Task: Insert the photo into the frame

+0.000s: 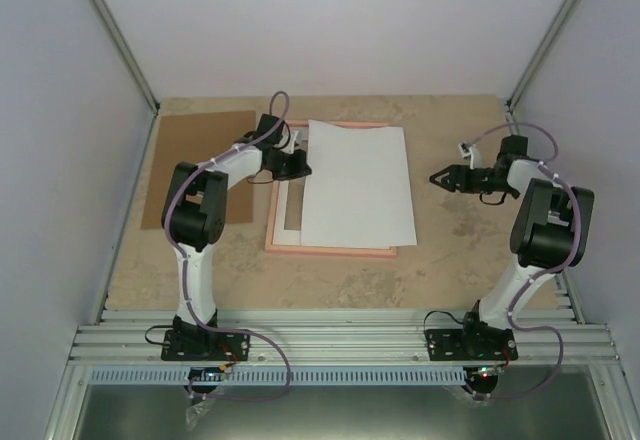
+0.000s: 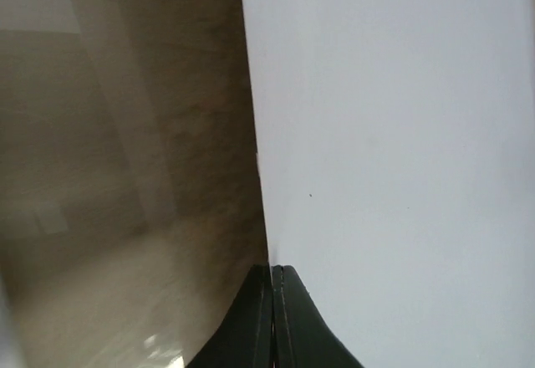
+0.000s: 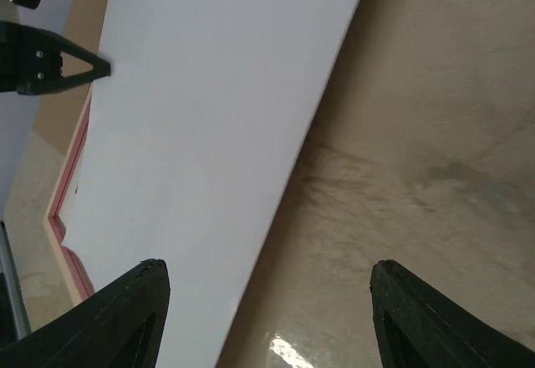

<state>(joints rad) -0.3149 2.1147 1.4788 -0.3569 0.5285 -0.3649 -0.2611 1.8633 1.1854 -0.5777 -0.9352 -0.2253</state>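
Photo [image 1: 357,185] lay face-down, offset rightward over the frame [image 1: 330,251], not seated.
Left gripper [image 1: 303,169] closed at its left edge; right gripper [image 1: 437,177] spread apart.

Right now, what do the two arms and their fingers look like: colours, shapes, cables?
The left arm and right arm match: white links between bulky black joint housings, each on a black base plate. A purple-grey cable loops along each arm. The left fingers and right fingers are matte black, tapering wedges. No markings are legible.
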